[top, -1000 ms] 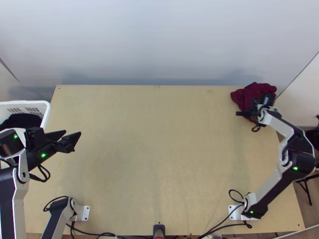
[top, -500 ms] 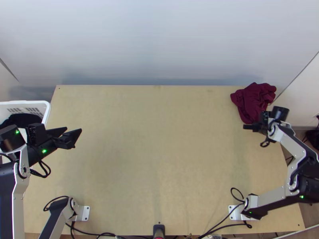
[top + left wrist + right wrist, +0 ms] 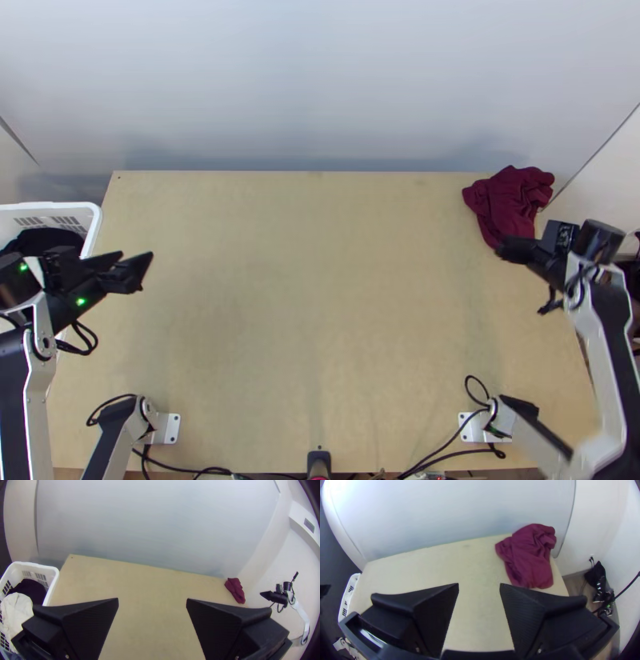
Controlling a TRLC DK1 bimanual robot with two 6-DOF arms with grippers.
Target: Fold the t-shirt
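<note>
My left gripper [image 3: 138,264] is raised at the table's left side, between the basket and the bare tabletop. In the left wrist view my left gripper [image 3: 152,601] stands open with nothing between its fingers. Near the front of the maroon cloth my right gripper [image 3: 504,250] is held above the table's right side. The right wrist view has my right gripper [image 3: 479,586] open and holding nothing. Bunched at the far right corner of the table lies the maroon cloth [image 3: 510,200], also seen as a crumpled maroon cloth [image 3: 530,558] in the right wrist view.
A white basket [image 3: 90,232] at the table's left edge holds dark cloth [image 3: 40,242] and, in the left wrist view, a pale cloth [image 3: 16,611]. Bare wood of the table [image 3: 320,304] stretches between the arms. A wall stands behind the far edge.
The right arm has drawn back from the maroon cloth toward the near right, uncovering it; the cloth stays at the corner. The left gripper has shifted slightly to the left.
</note>
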